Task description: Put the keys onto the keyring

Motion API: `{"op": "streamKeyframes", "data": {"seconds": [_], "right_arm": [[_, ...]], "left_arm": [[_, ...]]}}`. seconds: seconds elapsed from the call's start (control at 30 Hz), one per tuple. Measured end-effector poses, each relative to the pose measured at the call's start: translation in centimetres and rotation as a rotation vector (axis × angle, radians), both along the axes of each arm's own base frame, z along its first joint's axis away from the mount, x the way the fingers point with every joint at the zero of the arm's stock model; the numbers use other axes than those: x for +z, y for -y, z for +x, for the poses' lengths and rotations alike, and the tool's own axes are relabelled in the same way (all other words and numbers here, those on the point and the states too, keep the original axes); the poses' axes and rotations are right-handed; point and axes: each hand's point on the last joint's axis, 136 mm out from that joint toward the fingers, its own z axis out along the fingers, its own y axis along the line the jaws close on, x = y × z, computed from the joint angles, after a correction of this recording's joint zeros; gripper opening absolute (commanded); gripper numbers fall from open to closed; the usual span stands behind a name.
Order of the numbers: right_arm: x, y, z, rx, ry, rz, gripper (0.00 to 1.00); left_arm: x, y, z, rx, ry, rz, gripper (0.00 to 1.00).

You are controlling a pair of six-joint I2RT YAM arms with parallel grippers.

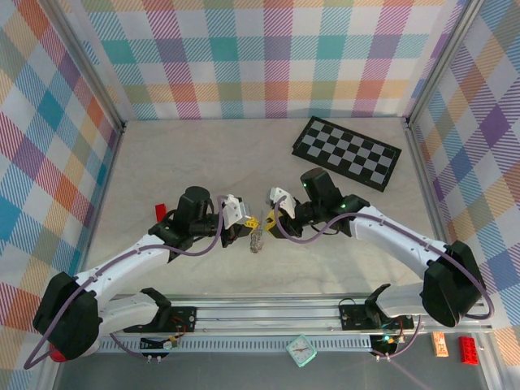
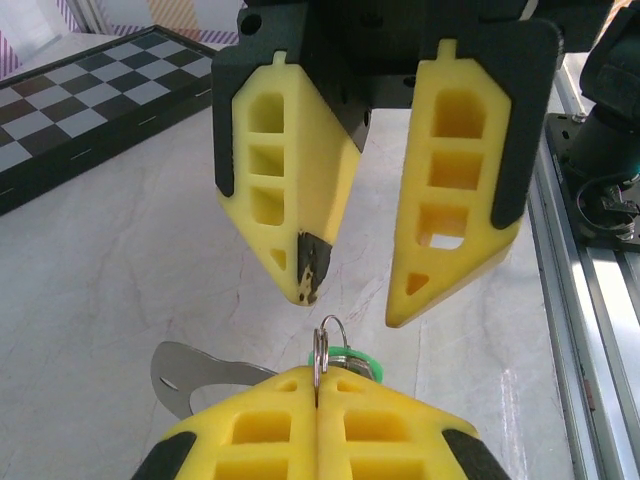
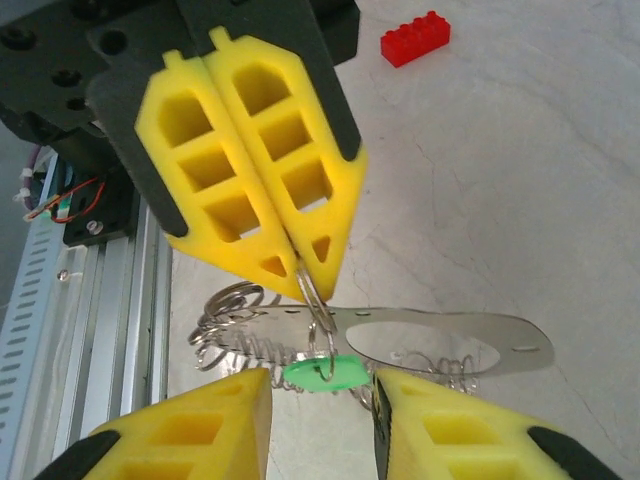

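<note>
My left gripper is shut on a small wire ring, and a green-headed key hangs from that ring. The ring belongs to the keyring, a flat grey metal piece fringed with several wire loops, which hangs well above the table. My right gripper faces the left one tip to tip and stands open. The green key lies between its fingers, touching neither. From above, the left gripper and right gripper meet at the table's middle.
A black-and-white chequered board lies at the back right. A red brick sits by the left arm. The metal rail runs along the near edge, with a small clock and another red brick below it.
</note>
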Motion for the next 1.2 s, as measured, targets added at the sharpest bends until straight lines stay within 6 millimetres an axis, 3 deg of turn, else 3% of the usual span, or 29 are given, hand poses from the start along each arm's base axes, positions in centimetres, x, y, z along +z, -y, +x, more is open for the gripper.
{"op": "streamKeyframes", "data": {"seconds": [0.5,0.77,1.03,1.2], "right_arm": [[0.7,-0.6,0.2,-0.003,-0.006,0.042,0.22],[0.0,-0.8,-0.1,0.019,-0.04,0.04,0.15],[-0.2,-0.7,-0.2,0.023,-0.042,0.033,0.01],[-0.4,-0.5,-0.1,0.011,-0.046,0.011,0.0]], "left_arm": [[0.2,0.0,-0.1,-0.004,0.006,-0.004,0.0],[0.2,0.1,-0.2,-0.005,0.005,-0.004,0.0],[0.4,0.0,-0.3,-0.006,0.01,-0.007,0.0],[0.2,0.0,-0.3,-0.006,0.007,-0.004,0.0]]}}
